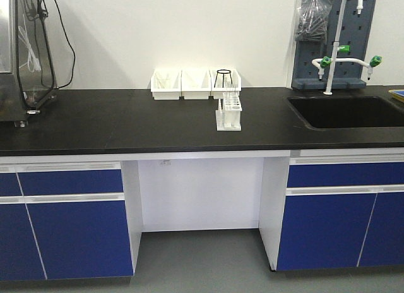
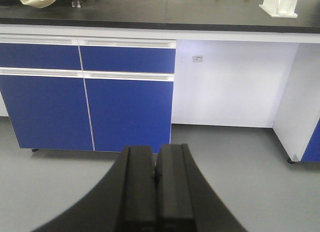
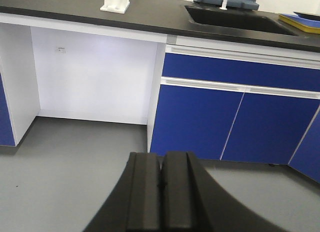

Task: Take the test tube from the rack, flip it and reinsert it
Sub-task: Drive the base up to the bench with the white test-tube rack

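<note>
Test tube (image 1: pixel 223 110) is in neither gripper: we see our left gripper (image 2: pixel 156 174) and right gripper (image 3: pixel 161 179) with fingers pressed together, holding nothing, at about bench-top height in front of the bench. We make the tube out only faintly, slim and clear, upright in the white rack (image 1: pixel 228 113) on the black bench (image 1: pixel 126 122), well apart from both grippers, ahead.

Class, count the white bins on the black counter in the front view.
3, in a row behind the rack: left bin, middle bin, right bin. None appears hidden.
</note>
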You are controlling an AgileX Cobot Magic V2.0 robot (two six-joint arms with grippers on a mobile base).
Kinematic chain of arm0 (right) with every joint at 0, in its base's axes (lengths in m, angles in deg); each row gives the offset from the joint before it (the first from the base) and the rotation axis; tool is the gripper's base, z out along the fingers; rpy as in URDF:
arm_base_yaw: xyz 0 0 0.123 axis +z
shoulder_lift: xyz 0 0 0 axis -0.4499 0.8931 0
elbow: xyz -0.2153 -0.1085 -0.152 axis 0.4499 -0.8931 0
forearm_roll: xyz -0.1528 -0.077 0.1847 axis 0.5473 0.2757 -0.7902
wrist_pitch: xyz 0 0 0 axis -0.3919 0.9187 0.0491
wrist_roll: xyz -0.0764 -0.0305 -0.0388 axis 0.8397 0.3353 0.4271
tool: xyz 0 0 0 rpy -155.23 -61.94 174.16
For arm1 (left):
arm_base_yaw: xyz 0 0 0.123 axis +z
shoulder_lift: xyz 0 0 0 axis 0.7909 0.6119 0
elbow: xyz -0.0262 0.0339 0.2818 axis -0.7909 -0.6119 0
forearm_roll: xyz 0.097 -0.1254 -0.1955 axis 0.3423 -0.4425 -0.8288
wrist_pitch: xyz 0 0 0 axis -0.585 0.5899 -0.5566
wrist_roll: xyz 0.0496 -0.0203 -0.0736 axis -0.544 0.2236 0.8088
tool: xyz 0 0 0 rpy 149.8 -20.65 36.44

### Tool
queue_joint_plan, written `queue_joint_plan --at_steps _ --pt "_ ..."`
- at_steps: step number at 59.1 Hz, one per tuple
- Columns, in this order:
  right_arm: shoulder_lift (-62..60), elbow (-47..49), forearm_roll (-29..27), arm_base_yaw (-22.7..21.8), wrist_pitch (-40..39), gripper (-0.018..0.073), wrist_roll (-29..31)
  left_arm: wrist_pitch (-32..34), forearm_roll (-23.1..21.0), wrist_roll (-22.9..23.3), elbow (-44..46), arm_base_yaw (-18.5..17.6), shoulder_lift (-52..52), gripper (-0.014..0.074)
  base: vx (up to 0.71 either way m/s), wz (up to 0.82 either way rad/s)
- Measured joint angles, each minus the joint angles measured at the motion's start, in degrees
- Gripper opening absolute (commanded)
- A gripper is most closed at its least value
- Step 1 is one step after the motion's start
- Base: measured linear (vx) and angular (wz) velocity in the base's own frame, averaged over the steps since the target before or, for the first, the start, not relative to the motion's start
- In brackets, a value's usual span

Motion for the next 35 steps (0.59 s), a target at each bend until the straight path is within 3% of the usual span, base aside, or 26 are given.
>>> queue_joint_plan --at_steps 35 --pt "0.0 0.0 0.0 0.0 0.0 -0.0008 0.0 0.0 0.0 0.0 0.0 0.0 0.0 -0.0006 0.18 0.04"
